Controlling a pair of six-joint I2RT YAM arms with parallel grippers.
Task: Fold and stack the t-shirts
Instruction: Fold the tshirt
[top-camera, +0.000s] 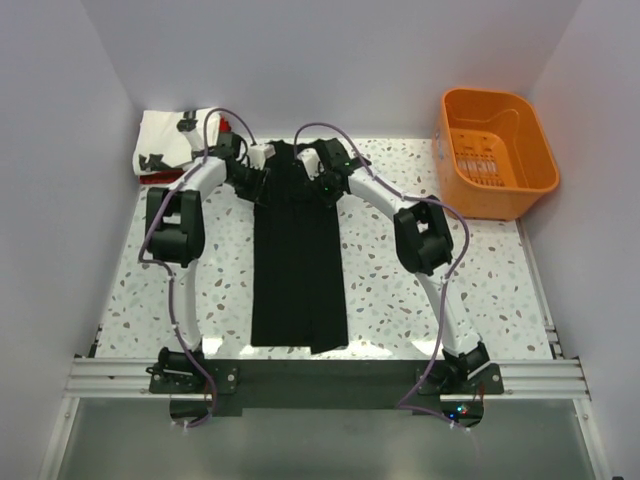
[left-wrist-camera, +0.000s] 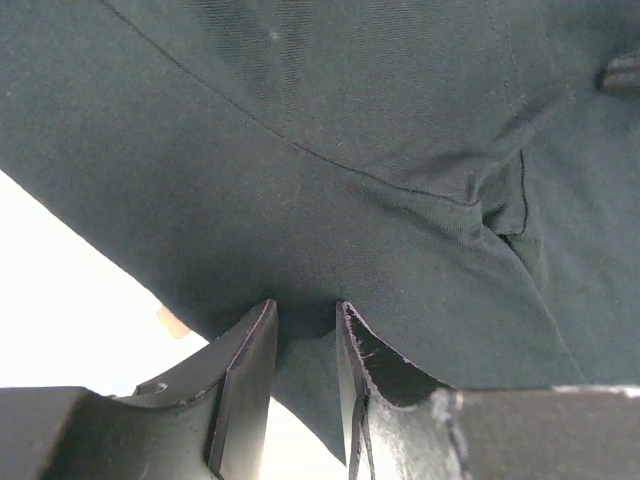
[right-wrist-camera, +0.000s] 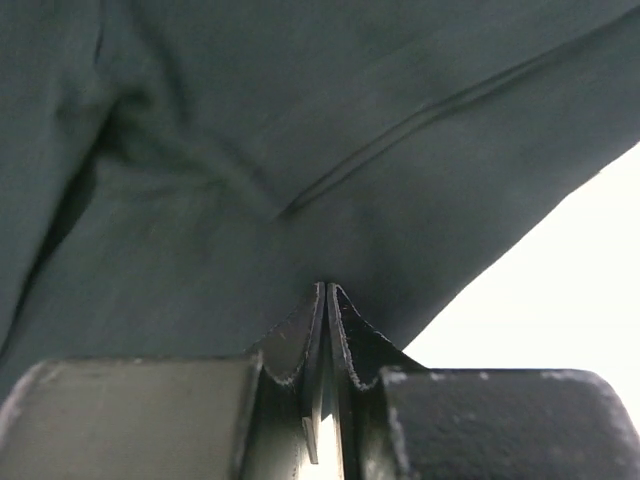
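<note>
The black t-shirt (top-camera: 298, 260) lies as a long narrow strip down the middle of the table (top-camera: 450, 290). Both grippers sit at its far end. My left gripper (top-camera: 263, 180) is at the far left corner; in the left wrist view (left-wrist-camera: 305, 305) its jaws stand a little apart with the shirt's edge (left-wrist-camera: 380, 150) lying between them. My right gripper (top-camera: 322, 182) is at the far right corner; in the right wrist view (right-wrist-camera: 327, 287) its jaws are pressed together on the shirt's edge (right-wrist-camera: 300, 130). The white t-shirt with black figures (top-camera: 165, 140) lies at the far left corner, with red cloth (top-camera: 150, 176) showing beneath it.
An orange plastic basket (top-camera: 495, 150) stands at the far right corner. White walls enclose the table on the left, back and right. A metal rail (top-camera: 320, 378) runs along the near edge between the arm bases.
</note>
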